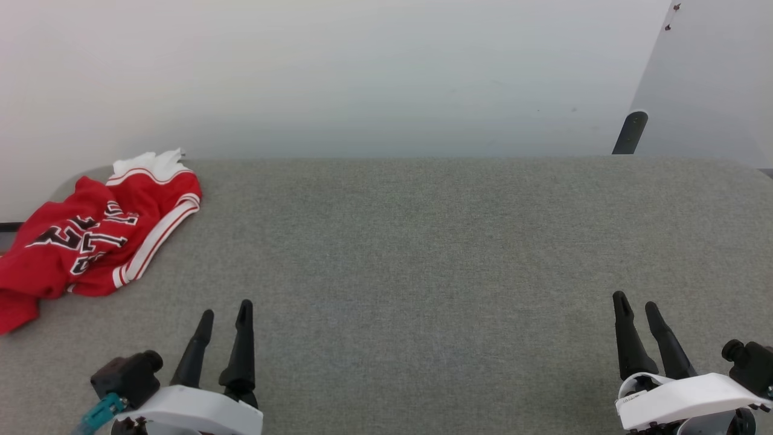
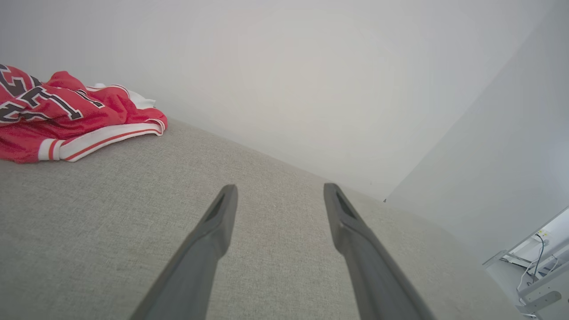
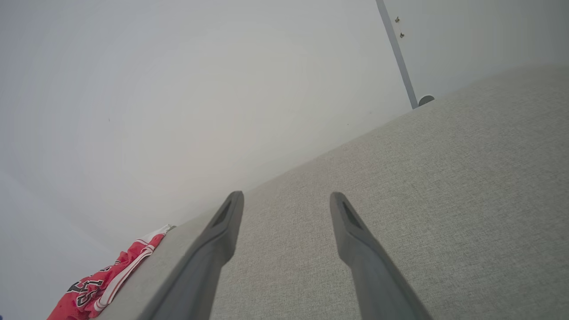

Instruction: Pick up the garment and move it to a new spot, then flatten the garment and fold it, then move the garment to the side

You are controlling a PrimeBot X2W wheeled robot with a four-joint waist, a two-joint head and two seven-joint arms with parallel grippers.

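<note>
The red sports jersey point(image 1: 90, 235) lies crumpled in a loose heap at the far left corner of the grey fabric surface point(image 1: 423, 254), well off to my left side. Its black block letters and numbers, outlined in white, face up, creased and partly lost in the folds. A red-and-white striped trim band runs along the edge nearest the middle of the surface. A white panel bunches up at its far end, close against the pale wall point(image 1: 362, 72). Its nearer part trails out past the left edge of my head view
</note>
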